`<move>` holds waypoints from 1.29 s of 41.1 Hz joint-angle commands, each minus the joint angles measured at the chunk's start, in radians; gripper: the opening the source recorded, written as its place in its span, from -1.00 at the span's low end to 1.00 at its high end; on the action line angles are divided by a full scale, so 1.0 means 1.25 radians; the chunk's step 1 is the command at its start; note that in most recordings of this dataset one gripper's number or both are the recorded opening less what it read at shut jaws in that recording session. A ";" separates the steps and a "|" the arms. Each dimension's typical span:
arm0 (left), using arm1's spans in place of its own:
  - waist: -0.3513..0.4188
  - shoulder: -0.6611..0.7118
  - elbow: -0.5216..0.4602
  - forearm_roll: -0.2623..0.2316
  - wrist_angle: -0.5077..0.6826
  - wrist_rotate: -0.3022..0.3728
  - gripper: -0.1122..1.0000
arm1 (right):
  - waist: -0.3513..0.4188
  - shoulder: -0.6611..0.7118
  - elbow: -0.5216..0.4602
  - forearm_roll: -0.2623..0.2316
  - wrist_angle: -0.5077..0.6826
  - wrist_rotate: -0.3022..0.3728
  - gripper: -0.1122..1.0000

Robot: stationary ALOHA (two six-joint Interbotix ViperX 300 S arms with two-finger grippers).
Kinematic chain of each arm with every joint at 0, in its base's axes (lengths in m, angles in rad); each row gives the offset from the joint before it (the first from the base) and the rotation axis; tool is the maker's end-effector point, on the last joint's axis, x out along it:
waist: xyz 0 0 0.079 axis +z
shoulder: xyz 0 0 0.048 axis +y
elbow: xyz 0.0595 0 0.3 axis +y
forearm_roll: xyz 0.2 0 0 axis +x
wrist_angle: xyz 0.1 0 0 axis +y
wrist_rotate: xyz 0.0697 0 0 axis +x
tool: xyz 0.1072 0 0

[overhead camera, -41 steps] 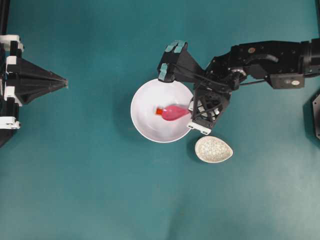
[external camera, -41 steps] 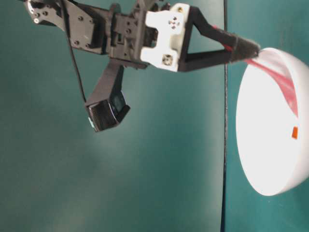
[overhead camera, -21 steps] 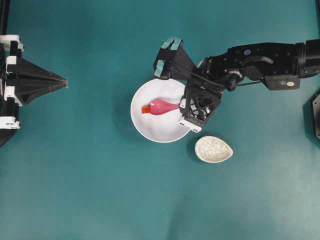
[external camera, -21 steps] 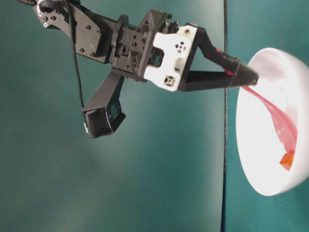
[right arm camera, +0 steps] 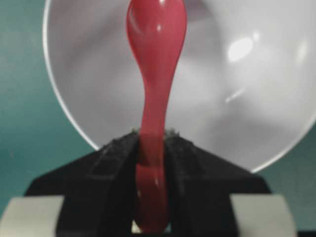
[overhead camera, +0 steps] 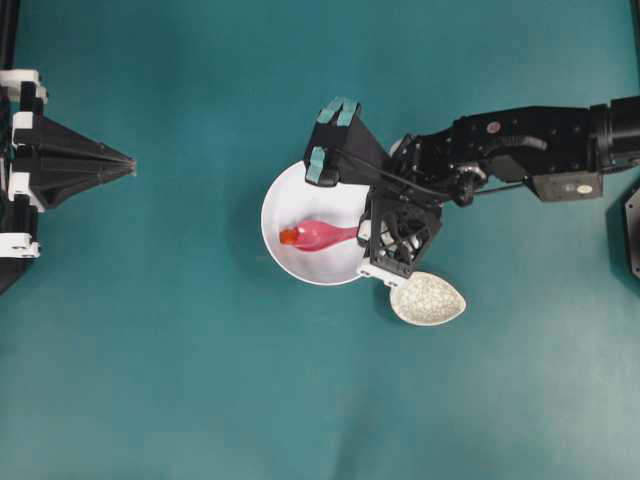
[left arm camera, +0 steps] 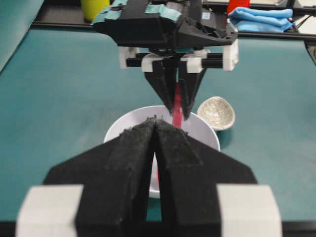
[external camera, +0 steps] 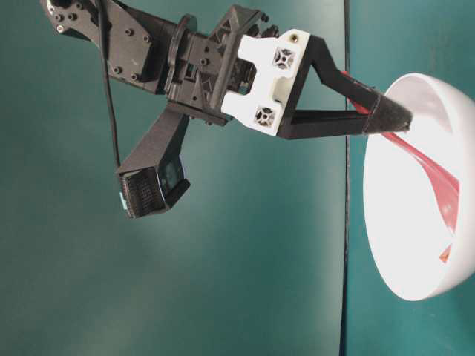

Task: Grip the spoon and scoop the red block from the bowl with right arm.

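The right gripper (right arm camera: 150, 148) was clamped on the spoon (overhead camera: 320, 236) handle; its scoop touched the red block (overhead camera: 288, 237) near the bowl's (overhead camera: 300, 195) left wall. The left gripper (left arm camera: 155, 129) sat pressed together.

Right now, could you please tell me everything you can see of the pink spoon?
The spoon is a glossy magenta-pink soup spoon, plastic or glazed by its shine, with a deep oval scoop and a short straight handle. The right claw is shut on the handle's end, one finger on each side. The spoon slants down into the white bowl, scoop towards the side far from the arm. At the scoop's tip sits the small red-orange block; whether it lies inside the scoop or just against it is unclear.
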 commanded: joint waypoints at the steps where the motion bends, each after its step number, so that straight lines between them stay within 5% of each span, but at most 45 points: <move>1: 0.001 0.005 -0.016 0.001 -0.007 0.000 -0.80 | -0.002 -0.011 -0.012 0.004 -0.016 0.004 -0.41; 26: 0.001 0.006 -0.017 0.001 -0.009 0.000 -0.80 | -0.002 -0.038 0.018 -0.004 -0.106 0.012 -0.41; 53: 0.001 0.007 -0.016 0.000 -0.009 0.000 -0.80 | -0.002 -0.264 0.288 -0.001 -0.368 0.016 -0.41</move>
